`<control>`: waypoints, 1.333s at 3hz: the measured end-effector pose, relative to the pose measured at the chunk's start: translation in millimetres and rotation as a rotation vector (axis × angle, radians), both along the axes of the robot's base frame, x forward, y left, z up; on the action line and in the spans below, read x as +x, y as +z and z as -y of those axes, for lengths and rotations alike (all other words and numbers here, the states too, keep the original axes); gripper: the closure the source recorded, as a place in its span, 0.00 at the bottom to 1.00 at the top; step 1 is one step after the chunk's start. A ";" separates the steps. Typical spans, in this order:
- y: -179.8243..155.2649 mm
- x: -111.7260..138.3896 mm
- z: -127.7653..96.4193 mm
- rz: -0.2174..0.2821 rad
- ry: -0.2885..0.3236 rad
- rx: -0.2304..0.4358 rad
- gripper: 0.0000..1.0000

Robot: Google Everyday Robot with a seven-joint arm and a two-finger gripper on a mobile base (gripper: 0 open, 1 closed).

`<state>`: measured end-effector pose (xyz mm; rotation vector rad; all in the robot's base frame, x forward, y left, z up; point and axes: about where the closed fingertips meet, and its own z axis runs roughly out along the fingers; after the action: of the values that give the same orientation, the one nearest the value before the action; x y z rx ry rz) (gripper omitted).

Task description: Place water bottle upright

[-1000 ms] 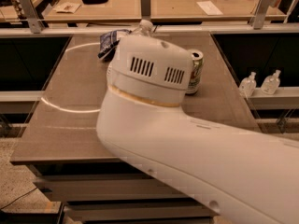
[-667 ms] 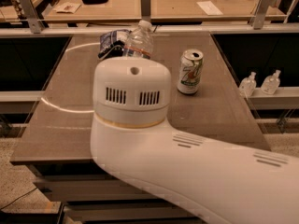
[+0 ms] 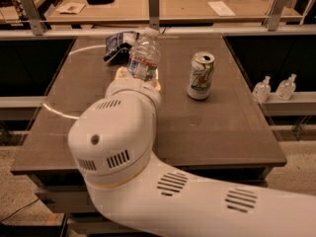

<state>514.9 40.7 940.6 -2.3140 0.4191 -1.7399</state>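
The water bottle [image 3: 144, 56] is clear ribbed plastic with a white cap. It stands nearly upright, tilted slightly right, at the back middle of the brown table [image 3: 222, 127]. My gripper [image 3: 139, 79] is at the bottle's lower part, with pale fingers on either side, shut on it. The white wrist hides the bottle's base, so I cannot tell whether it rests on the table. My large white arm fills the lower foreground.
A green-and-white 7UP can [image 3: 201, 76] stands upright to the right of the bottle. A dark crumpled snack bag [image 3: 117, 44] lies behind it at the left. Two small pump bottles [image 3: 261, 89] sit on a ledge at the right. A desk with papers runs behind.
My arm has swung down and to the left in the view, uncovering the can and the bottle. The bottle stays held near the same spot by the bag.
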 end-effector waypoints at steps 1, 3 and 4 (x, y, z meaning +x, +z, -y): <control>-6.1 -5.9 0.4 0.066 -0.033 -0.020 1.00; -27.3 -23.6 -7.2 0.202 -0.057 -0.133 1.00; -25.7 -27.0 -9.9 0.293 -0.078 -0.176 1.00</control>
<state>488.0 50.6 914.9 -2.1260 0.3173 -2.1927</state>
